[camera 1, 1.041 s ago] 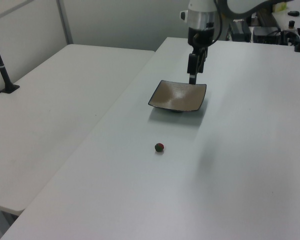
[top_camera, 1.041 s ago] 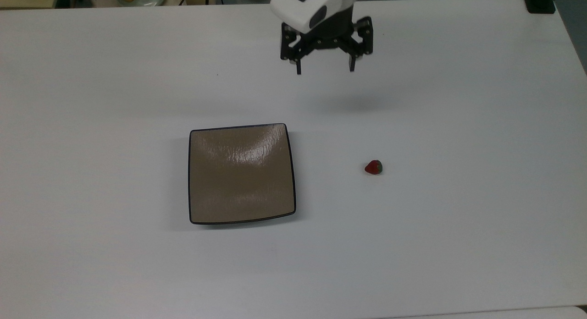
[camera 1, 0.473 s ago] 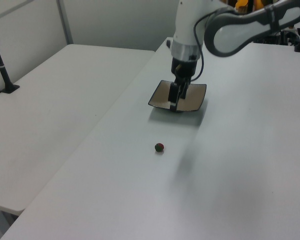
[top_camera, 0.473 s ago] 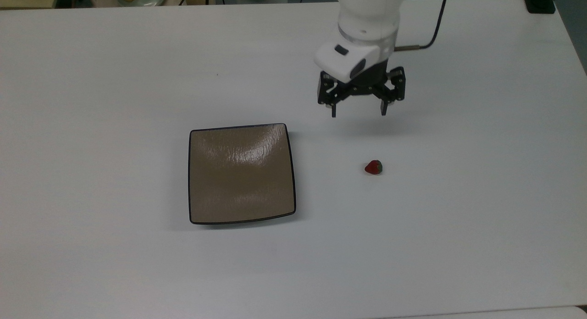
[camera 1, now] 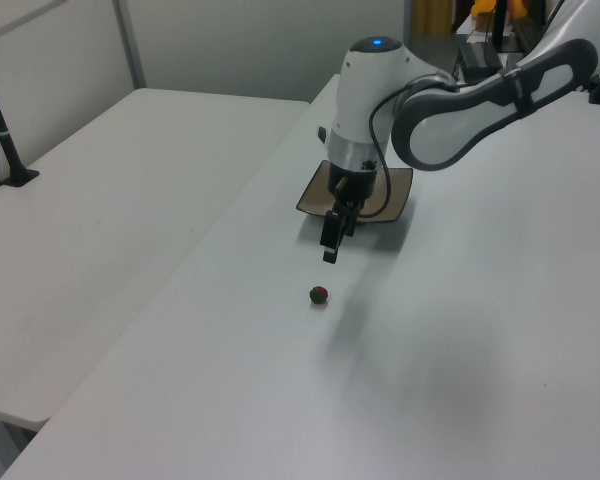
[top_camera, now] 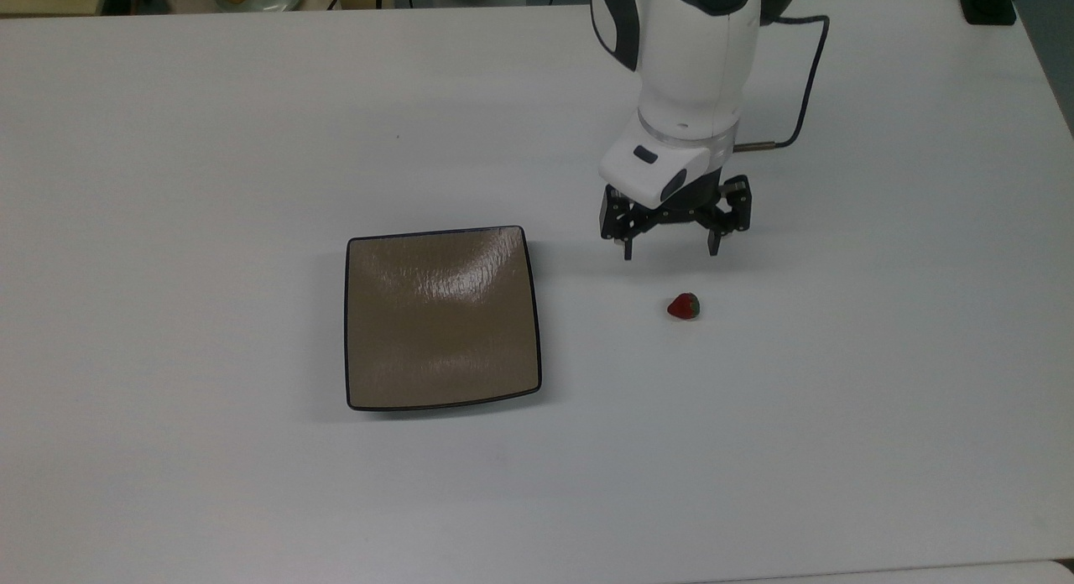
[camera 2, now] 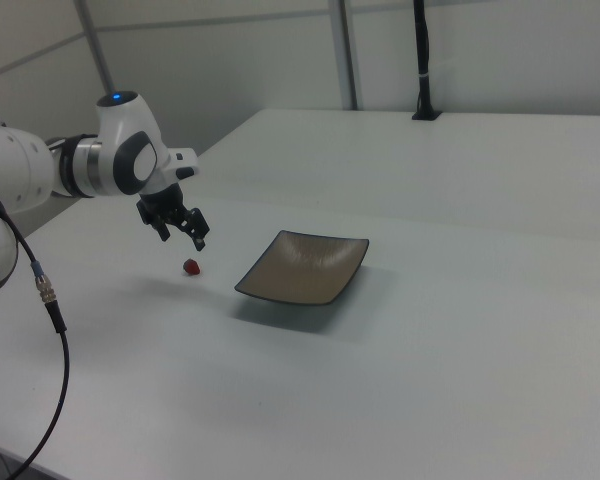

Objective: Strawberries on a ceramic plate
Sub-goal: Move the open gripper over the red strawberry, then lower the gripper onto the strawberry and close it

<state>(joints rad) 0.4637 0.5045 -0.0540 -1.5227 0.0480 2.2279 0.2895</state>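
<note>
While the plate point(top_camera: 442, 317) sits bare toward the top view's left, the gripper point(top_camera: 670, 252) has come down and across the table point(top_camera: 168, 148) over the last second — from high near the far edge to a spot just short of the strawberry point(top_camera: 684, 306). Its jaws stand wide apart and hold nothing. The berry lies alone on the table, well apart from the plate and toward the top view's right, unmoved through the approach. My read is that the reach is nearly done and the pick comes next — nothing is on the plate yet. No brand, label or writing can be read anywhere.
</note>
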